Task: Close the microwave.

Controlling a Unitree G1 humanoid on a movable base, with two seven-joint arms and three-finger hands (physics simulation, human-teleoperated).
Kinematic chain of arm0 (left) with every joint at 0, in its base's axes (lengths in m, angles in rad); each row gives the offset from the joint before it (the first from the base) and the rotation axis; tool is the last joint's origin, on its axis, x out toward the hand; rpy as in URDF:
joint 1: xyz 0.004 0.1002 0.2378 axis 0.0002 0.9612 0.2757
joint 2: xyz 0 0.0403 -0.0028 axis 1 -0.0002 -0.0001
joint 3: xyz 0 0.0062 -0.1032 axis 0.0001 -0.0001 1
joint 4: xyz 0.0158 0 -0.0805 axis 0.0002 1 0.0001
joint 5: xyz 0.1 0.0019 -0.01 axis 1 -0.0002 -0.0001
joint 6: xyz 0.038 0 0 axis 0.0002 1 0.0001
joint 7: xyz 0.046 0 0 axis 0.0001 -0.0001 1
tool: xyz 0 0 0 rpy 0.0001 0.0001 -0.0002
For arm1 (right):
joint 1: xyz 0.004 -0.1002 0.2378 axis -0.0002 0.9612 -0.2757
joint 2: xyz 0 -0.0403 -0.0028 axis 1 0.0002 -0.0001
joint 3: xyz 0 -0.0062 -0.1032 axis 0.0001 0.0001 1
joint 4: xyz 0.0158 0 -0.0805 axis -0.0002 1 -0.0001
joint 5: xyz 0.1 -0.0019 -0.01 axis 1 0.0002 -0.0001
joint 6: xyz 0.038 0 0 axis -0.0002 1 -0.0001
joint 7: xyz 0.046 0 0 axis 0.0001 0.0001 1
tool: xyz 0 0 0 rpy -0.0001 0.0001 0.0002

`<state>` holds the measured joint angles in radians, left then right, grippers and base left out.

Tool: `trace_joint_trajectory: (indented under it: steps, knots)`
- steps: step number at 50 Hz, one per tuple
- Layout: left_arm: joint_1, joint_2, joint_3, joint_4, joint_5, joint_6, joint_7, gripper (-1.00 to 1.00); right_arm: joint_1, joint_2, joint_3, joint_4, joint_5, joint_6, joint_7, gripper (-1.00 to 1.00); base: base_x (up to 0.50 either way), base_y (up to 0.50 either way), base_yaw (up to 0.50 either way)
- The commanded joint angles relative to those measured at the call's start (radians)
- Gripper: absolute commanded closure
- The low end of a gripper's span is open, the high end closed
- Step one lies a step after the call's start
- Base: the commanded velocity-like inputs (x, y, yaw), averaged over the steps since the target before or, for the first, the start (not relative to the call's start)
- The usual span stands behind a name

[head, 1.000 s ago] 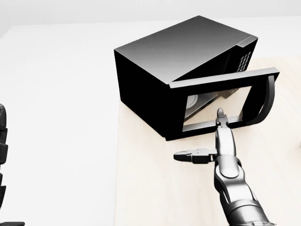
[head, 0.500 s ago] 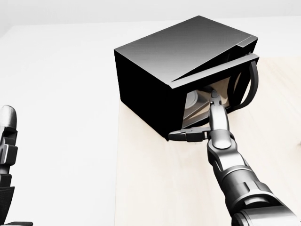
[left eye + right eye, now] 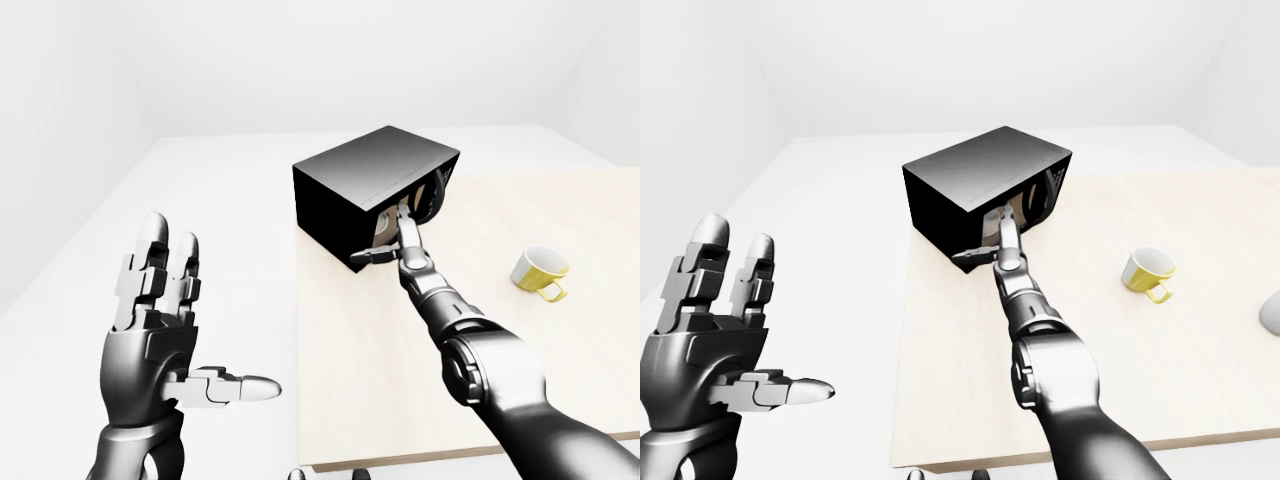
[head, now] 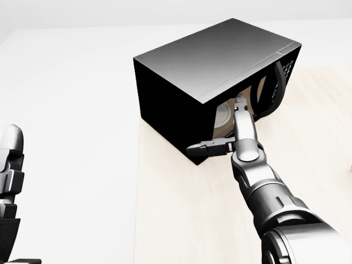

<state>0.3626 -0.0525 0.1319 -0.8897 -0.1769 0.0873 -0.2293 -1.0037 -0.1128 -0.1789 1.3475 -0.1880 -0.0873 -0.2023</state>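
Your right hand (image 4: 234, 132) was stretched out flat, fingers released and gripping nothing, its fingertips (image 4: 238, 102) up against the microwave door (image 4: 273, 88) and its thumb pointing left along the lower corner of the cabinet. The door stood nearly closed, a narrow gap left on its handle side; through the window you could see a pale strip of the oven's inside, but whether anything sat in there could not be told.

The microwave (image 3: 372, 185) sat at the far left corner of the tabletop (image 3: 560, 360), turned at an angle, its left side just beside the table's left edge. Your forearm ran from the near edge of the tabletop up to it, over bare wood.

To the right of the arm the tabletop lay open. A yellow mug (image 3: 1146, 272) stood upright well apart from the microwave, toward the right edge, its white inside visible and showing nothing in it. A grey rounded thing (image 3: 1271, 312) was cut off at the right edge of the right-eye view; what it was could not be told.

Your left hand (image 3: 160, 320) hung off the table, beyond its left edge, raised with fingers spread and thumb out, grasping nothing, over the white floor (image 3: 220, 200).
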Motion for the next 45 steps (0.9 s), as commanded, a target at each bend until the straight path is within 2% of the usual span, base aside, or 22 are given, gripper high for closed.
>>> trace_joint_trajectory:
  steps: [1,23,24,27,30,32,33,34,40,45]
  knots:
    - [0.002,0.001,-0.004,0.003,0.002,0.0,-0.001,-1.0,-0.047,0.046,0.074,-0.015,-0.079,0.0,0.048,-1.0,0.0,0.0,0.0]
    - [0.003,0.0,-0.001,0.005,0.0,0.0,-0.002,-1.0,-0.018,0.045,0.072,-0.03,-0.073,0.0,0.074,-1.0,0.0,0.0,0.0]
    - [0.001,0.0,0.003,0.004,-0.003,0.0,-0.001,-1.0,0.015,0.023,0.051,-0.061,-0.034,0.0,0.079,-1.0,0.0,0.0,0.01]
    - [0.004,-0.001,0.005,0.0,-0.005,0.0,-0.003,-1.0,0.039,-0.002,0.055,-0.117,0.026,0.0,0.09,-1.0,0.0,0.0,0.0]
    - [0.005,-0.002,0.001,-0.004,-0.003,0.0,-0.003,-1.0,0.113,-0.024,0.081,-0.317,0.064,0.0,0.104,-1.0,0.0,0.0,0.0]
    - [0.006,-0.002,0.003,-0.009,-0.005,0.0,-0.003,-1.0,0.255,-0.026,0.094,-0.654,0.098,0.0,0.134,-1.0,0.0,0.0,0.0]
    - [0.006,-0.002,0.005,-0.011,-0.006,0.0,-0.003,-1.0,0.328,-0.024,0.102,-0.821,0.101,0.077,0.145,-1.0,0.0,0.0,0.0]
    - [0.006,-0.002,0.004,-0.011,-0.005,0.0,-0.003,-1.0,0.433,-0.016,0.113,-1.05,0.095,0.175,0.156,-1.0,0.0,0.0,0.0]
    - [0.011,-0.003,0.003,-0.017,-0.006,0.0,-0.005,-1.0,0.732,0.039,0.13,-1.627,0.066,0.175,0.192,-1.0,0.0,0.0,0.0]
    - [0.002,-0.006,0.019,-0.023,-0.014,0.0,-0.007,-1.0,0.874,0.072,0.136,-1.866,0.054,0.175,0.207,-1.0,0.0,0.0,0.0]
